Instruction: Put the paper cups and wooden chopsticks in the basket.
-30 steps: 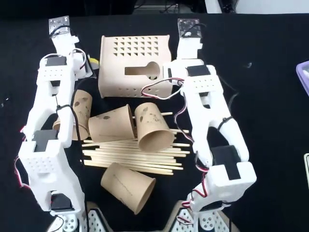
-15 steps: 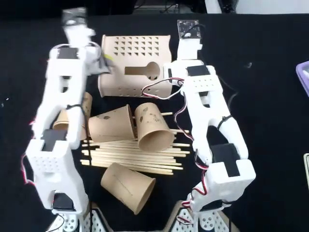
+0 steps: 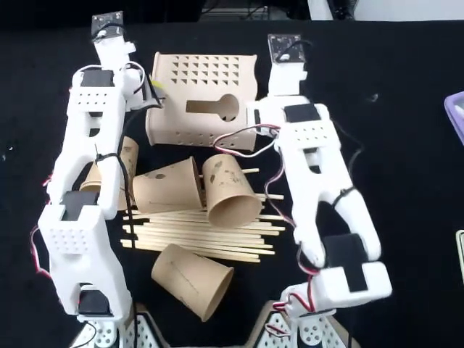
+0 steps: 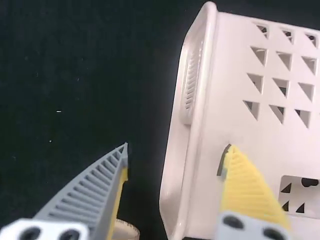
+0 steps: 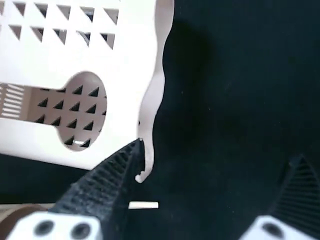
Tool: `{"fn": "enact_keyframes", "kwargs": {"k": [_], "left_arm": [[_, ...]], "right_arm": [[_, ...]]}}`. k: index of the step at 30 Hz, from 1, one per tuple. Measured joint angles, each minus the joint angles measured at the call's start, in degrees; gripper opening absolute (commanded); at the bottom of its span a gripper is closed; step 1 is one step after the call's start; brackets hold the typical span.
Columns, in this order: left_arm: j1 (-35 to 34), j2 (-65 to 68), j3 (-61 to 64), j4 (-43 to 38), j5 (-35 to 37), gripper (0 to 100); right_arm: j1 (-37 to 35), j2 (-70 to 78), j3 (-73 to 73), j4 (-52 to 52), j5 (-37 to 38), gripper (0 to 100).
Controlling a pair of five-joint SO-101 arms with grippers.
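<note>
Black cloth (image 3: 406, 181) covers the table. The basket (image 3: 203, 80) sits at twelve o'clock of the clutter, apparently tipped on its side with a perforated wall and handle slot facing up. Toward the centre, four paper cups (image 3: 167, 187) lie on their sides around a loose raft of wooden chopsticks (image 3: 196, 235), one at six o'clock of the sticks and one at nine o'clock under the left arm. The left gripper (image 4: 175, 147) is spread wide and empty at the basket's nine o'clock edge, one finger over the wall and the other outside the rim. The right gripper (image 5: 220, 150) is likewise spread and empty at the basket's three o'clock edge. The basket looks light and stiff and would probably slide on the cloth, so the rim is the best hold. The paper cups will crush easily and want a gentle pinch on the lip. The wooden chopsticks are thin and apt to roll, so take them across the middle.
</note>
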Motion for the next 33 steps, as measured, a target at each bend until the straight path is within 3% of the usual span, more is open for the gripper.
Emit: {"fn": "enact_keyframes", "kwargs": {"k": [15,20,28,33], "left_arm": [[6.9,1.6,-2.7,2.6,0.1,30],[7.1,1.6,-2.5,2.6,0.1,30],[7.1,1.6,-2.5,2.6,0.1,30],[7.1,1.6,-2.5,2.6,0.1,30]], "right_arm": [[3.2,-6.2,9.1,-5.1,-5.5,42.0],[2.2,-6.2,9.2,-5.9,-6.3,42.0],[0.7,-6.1,14.1,-16.3,-6.3,42.0],[0.6,0.5,11.6,-18.2,-6.3,42.0]]}}
